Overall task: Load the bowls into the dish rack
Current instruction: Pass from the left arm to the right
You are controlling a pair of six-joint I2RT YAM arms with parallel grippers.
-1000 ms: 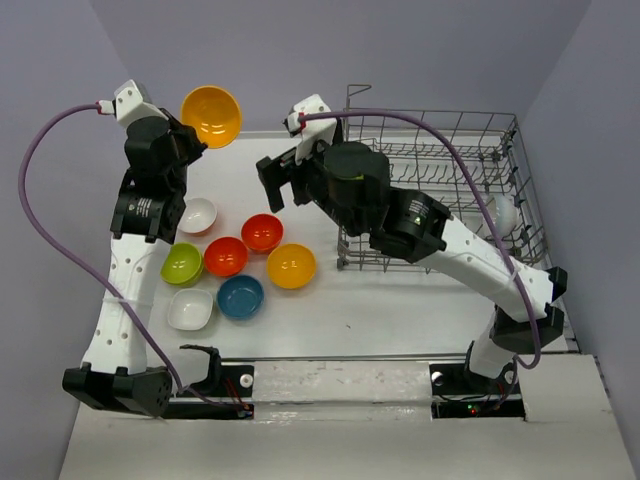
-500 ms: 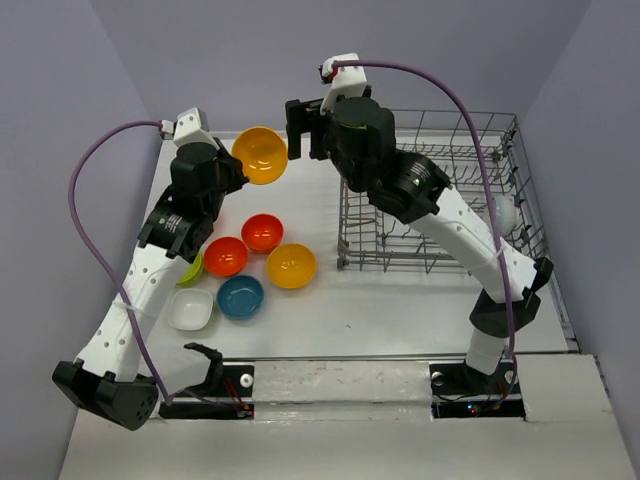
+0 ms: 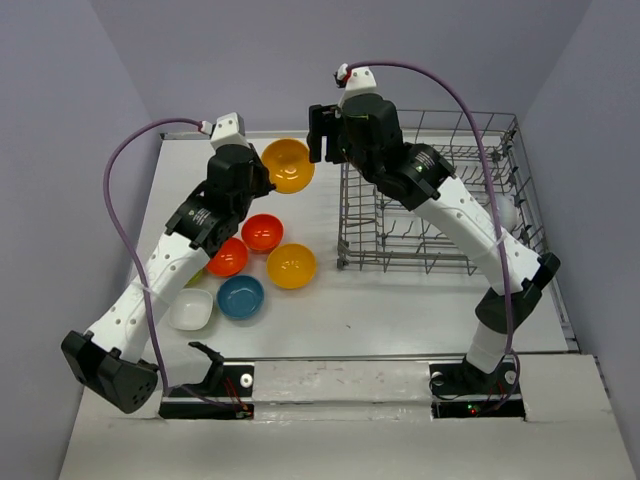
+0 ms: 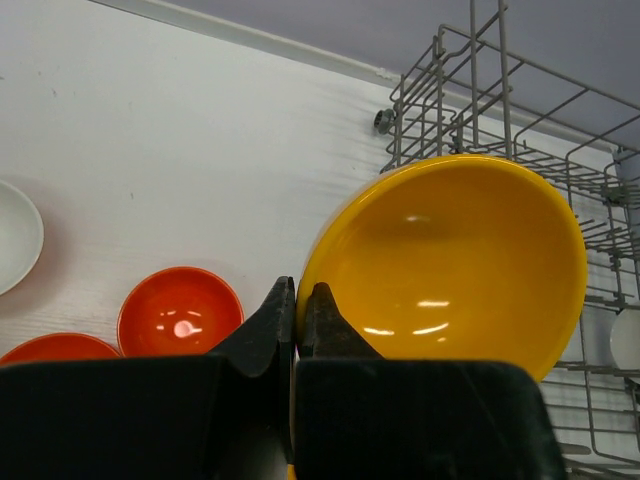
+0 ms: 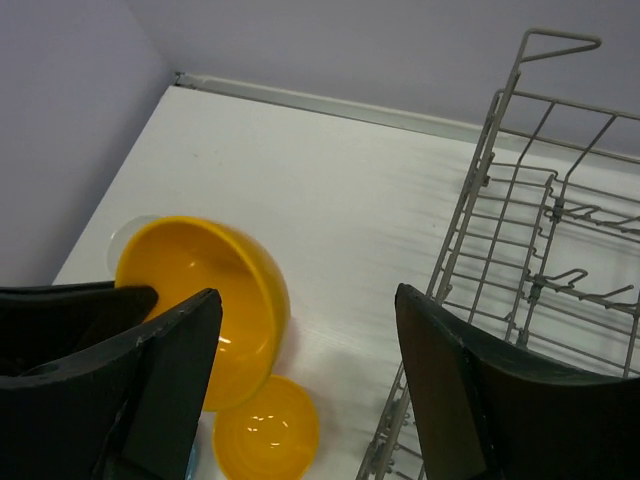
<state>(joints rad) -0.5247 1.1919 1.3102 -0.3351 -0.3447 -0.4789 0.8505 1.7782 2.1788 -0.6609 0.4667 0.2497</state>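
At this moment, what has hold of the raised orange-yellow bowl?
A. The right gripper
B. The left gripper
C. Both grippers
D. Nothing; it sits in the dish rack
B: the left gripper is pinched shut on the rim of the orange-yellow bowl, while the right gripper is open and not gripping it.

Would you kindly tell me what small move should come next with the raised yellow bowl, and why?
Probably shift the left pincer slightly toward the dish rack, centring the orange-yellow bowl it pinches by the rim within the open right pincer. The bowl hangs in the air beside the rack, off to one side of that gap, so closing now would likely miss.
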